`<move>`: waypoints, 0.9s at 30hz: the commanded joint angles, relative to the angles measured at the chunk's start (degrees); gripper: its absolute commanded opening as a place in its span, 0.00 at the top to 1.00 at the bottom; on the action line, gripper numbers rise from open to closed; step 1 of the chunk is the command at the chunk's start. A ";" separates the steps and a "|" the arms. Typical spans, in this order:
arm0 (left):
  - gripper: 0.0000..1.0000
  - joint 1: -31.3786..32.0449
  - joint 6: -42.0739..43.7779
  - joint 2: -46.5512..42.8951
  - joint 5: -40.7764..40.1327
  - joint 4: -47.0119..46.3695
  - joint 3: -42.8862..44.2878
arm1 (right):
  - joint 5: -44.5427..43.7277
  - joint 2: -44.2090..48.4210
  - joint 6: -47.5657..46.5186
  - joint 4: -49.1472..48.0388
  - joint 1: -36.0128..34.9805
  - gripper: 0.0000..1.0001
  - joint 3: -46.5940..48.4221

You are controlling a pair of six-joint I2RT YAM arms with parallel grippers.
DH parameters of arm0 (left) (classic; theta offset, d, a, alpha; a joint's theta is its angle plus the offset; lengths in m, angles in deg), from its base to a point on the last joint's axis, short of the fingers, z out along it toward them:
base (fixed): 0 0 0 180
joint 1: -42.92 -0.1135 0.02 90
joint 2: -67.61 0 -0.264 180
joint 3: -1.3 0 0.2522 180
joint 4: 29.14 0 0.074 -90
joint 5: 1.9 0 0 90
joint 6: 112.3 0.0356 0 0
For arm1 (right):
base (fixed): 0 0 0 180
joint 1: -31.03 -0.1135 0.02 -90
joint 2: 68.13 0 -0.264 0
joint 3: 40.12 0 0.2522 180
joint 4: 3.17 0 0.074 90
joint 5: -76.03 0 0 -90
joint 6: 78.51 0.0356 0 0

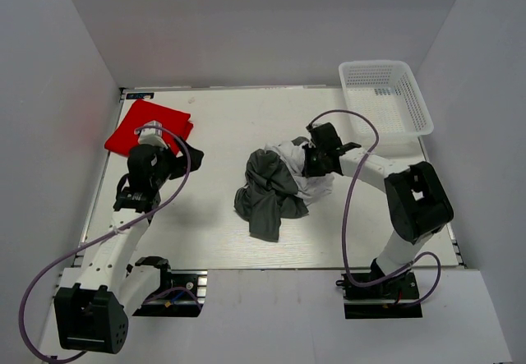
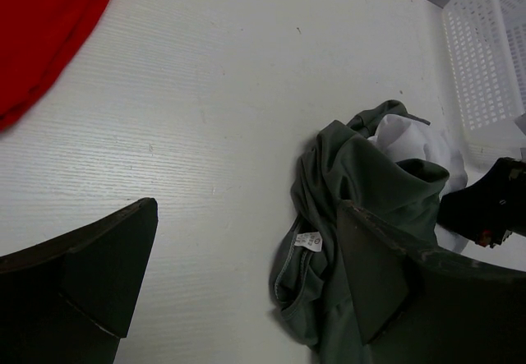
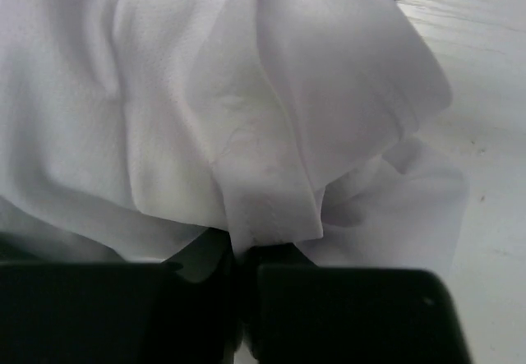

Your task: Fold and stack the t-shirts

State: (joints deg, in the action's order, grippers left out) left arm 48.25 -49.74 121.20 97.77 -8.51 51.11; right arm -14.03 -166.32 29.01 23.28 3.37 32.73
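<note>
A folded red t-shirt (image 1: 146, 126) lies at the table's far left; its edge shows in the left wrist view (image 2: 41, 27). A crumpled dark grey t-shirt (image 1: 267, 191) lies mid-table, partly over a white t-shirt (image 1: 308, 182). Both show in the left wrist view, the grey one (image 2: 362, 183) with a neck label, the white one (image 2: 415, 142) behind it. My left gripper (image 1: 182, 157) is open and empty, just right of the red shirt. My right gripper (image 1: 312, 160) is shut on a fold of the white t-shirt (image 3: 271, 191), which fills its wrist view.
A white plastic mesh basket (image 1: 385, 94) stands at the far right corner, also in the left wrist view (image 2: 489, 52). Grey walls enclose the table on three sides. Bare tabletop (image 1: 222, 126) lies between the red shirt and the pile.
</note>
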 commanded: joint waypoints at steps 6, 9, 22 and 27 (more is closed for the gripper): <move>0.00 -0.31 0.46 -3.66 -0.62 0.16 -0.55 | -9.95 14.07 -0.20 3.74 -0.03 1.00 6.73; 0.00 -0.31 0.46 -3.66 -0.62 0.16 -0.55 | -10.93 19.94 -1.61 4.63 -0.02 1.00 9.55; 0.00 -0.31 0.46 -3.66 -3.17 2.18 -0.55 | -35.01 20.43 -14.26 -4.78 5.15 1.00 32.55; 0.00 -0.31 0.99 -2.96 -1.94 2.18 -0.55 | -37.64 5.67 -17.34 1.55 11.39 1.00 53.73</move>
State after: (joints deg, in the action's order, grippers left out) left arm 48.25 -49.68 118.77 95.78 -6.63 51.00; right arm -46.42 -155.41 15.22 24.59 11.94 77.80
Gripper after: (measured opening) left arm 0.995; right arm 0.102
